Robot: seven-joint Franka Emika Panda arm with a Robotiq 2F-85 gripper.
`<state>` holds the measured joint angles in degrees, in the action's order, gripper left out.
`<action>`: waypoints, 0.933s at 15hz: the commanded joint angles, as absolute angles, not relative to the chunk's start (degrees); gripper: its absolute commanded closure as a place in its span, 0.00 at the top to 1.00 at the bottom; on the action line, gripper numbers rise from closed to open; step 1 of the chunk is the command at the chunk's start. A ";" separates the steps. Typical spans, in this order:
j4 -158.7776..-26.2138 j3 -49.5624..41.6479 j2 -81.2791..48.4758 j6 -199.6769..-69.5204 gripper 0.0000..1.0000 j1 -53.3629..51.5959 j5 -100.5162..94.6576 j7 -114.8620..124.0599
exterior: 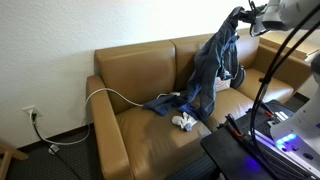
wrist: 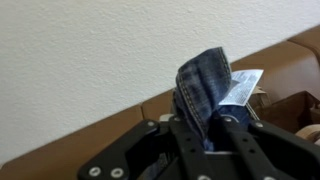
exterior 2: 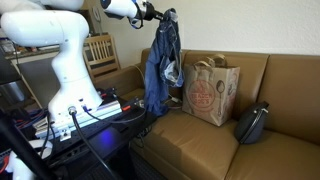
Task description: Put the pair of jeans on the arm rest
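- Sofa (exterior: 140,70): tan-brown leather, set against a white textured wall (exterior: 60,40).
- A wall socket (exterior: 32,113) sits low, just past the sofa's arm rest (exterior: 103,120).
- The arm rest has a white cable draped over it.
- Jeans (exterior: 212,65) are well apart from the arm rest, around the sofa's middle. They are lifted above the backrest and hang down, with the lower folds on the seat.
- Gripper (exterior: 243,16) is clamped on the jeans' top edge. The wrist view shows the cloth pinched between the fingers (wrist: 228,128).
- On the sofa seat: a white cable (exterior: 120,98) and a small pale cloth lump (exterior: 185,122) just beside the jeans' lower end.
- Also on the seat: a paper bag (exterior 2: 210,92) and a dark bag (exterior 2: 252,122).
- The sofa's far end is partly hidden by black cables (exterior: 265,80).
- The print on the paper bag is unreadable.
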<state>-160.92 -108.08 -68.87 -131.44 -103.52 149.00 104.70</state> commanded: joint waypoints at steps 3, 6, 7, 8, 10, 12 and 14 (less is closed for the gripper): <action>-160.87 -117.98 -61.26 -136.78 0.06 -97.85 148.98 104.33; -160.93 -124.53 -65.24 -142.85 0.06 -99.10 148.98 104.85; -160.82 -125.84 -68.14 -146.21 0.06 -100.98 148.93 104.86; -160.54 -127.47 -69.65 -150.73 0.06 -103.84 148.88 103.61; -159.80 -127.46 -74.34 -158.77 0.06 -106.34 149.02 104.00; -159.39 -127.57 -78.11 -166.53 0.06 -109.56 149.01 102.86; -159.30 -127.55 -82.83 -173.56 0.06 -113.22 148.97 101.79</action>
<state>-159.30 -126.72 -75.16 -166.35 -109.64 148.80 103.26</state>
